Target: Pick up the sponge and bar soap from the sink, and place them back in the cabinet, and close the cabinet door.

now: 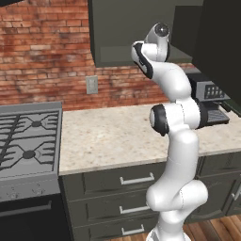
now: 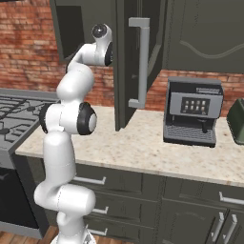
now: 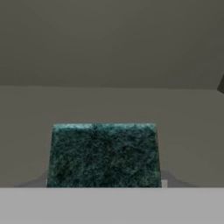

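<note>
The sponge (image 3: pixel 103 155) shows its dark green face close in front of the hand camera. My gripper (image 3: pixel 103 183) is shut on it, a fingertip (image 3: pixel 168 179) peeking out at each side. Behind it are the plain inner walls of the cabinet (image 3: pixel 109 52). Whether the sponge touches the shelf I cannot tell. The arm reaches up into the dark grey-green cabinet (image 1: pixel 117 33). The cabinet door (image 2: pixel 125 62) stands open, its long silver handle (image 2: pixel 141 62) facing the room, and it hides the hand. The bar soap and the sink are out of view.
Below the cabinet lies a speckled stone counter (image 1: pixel 113 136) with drawers under it. A coffee machine (image 2: pixel 193 112) stands on it to the right, beside a dark appliance (image 2: pixel 237 119). A gas stove (image 1: pixel 28 141) is to the left. Brick wall behind.
</note>
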